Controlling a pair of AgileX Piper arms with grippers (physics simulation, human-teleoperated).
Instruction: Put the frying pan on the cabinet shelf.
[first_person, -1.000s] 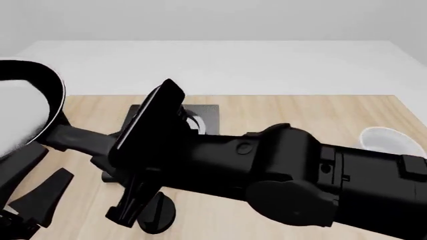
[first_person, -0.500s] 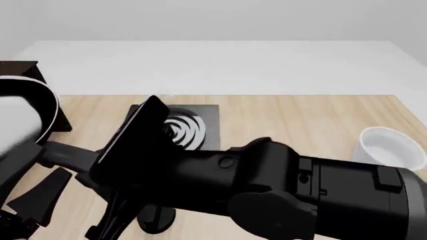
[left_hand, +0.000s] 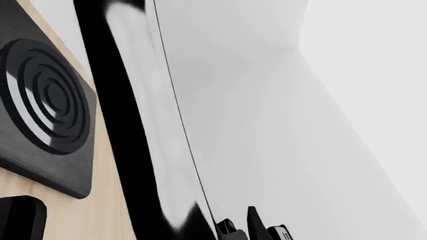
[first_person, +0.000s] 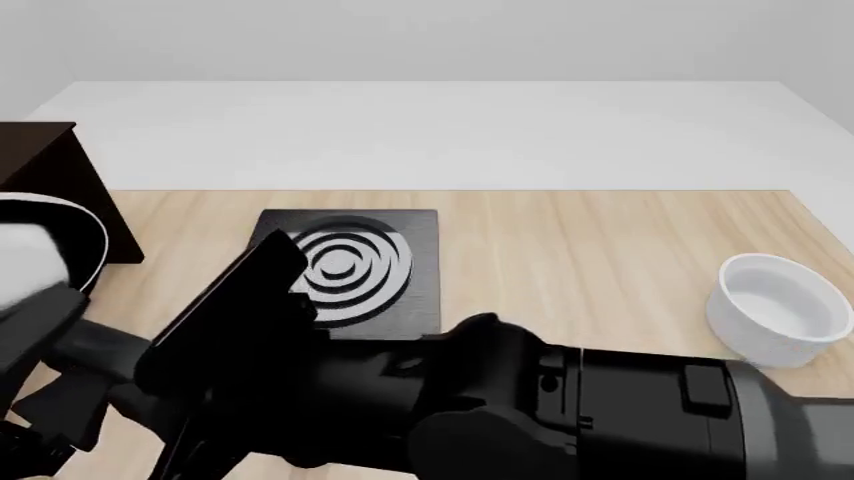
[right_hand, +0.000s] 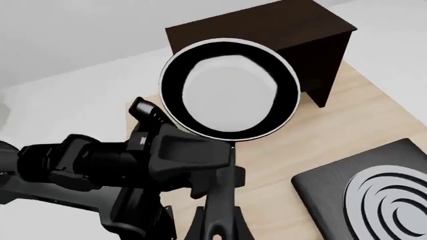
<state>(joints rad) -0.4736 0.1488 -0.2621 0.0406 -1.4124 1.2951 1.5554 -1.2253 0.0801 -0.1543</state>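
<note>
One pale wood-grain bench (first_person: 601, 240). One boxy dark brown cabinet (right_hand: 267, 30) at 10 o'clock. One square black stove plate (first_person: 350, 268), grey rings. One round frying pan (right_hand: 230, 90), pale inside, raised off bench before cabinet, handle (right_hand: 220, 210) toward 6 o'clock. One white bowl (first_person: 778, 308) at 3 o'clock. Right pincer (right_hand: 200, 172) pinching pan handle; left pincer: open.

The right arm (first_person: 561, 420) has sunk lower, uncovering the stove plate (first_person: 350, 266) and the cabinet (first_person: 60, 180) corner.
</note>
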